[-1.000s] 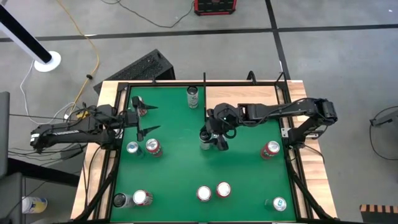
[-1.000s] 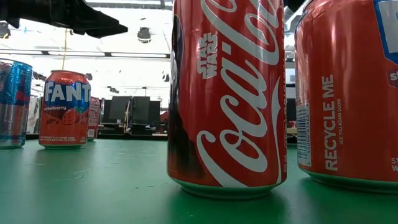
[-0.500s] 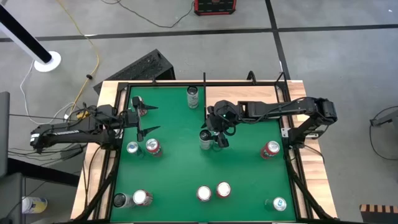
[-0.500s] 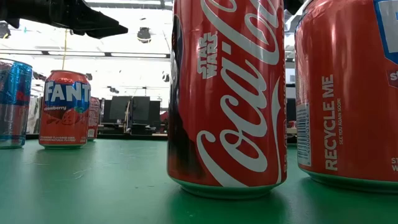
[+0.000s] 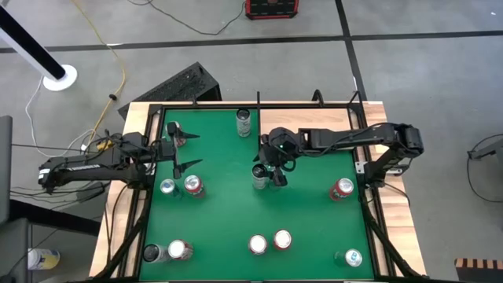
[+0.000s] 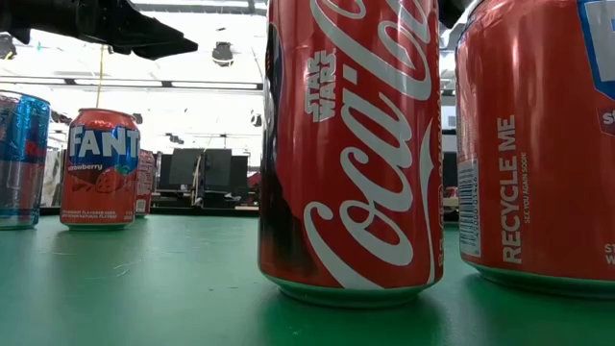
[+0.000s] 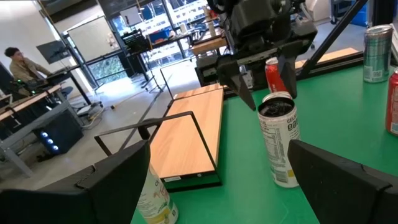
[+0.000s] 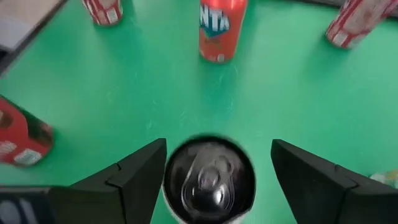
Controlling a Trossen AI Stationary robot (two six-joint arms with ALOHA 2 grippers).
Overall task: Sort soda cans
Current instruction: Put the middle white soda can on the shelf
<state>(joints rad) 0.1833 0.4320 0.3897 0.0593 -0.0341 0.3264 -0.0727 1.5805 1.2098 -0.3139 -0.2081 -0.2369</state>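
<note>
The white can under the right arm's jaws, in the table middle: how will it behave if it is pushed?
The white can stands upright and tall for its base, so a high push probably tips it. Once on its round side, it likely rolls across the flat green table.

2 dark jointed arms [image 5: 346, 139] with black wedge-shaped fingers [image 8: 142, 176]

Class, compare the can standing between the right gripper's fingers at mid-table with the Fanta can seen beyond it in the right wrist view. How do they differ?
The white can has a pale body with dark print and a dark top; the Fanta can is orange-red with a blue logo. The white can stands between the fingers of the open right gripper, which hovers just above it; the Fanta can stands beside a blue can with the open left gripper near. Both stand upright on the green mat.
</note>
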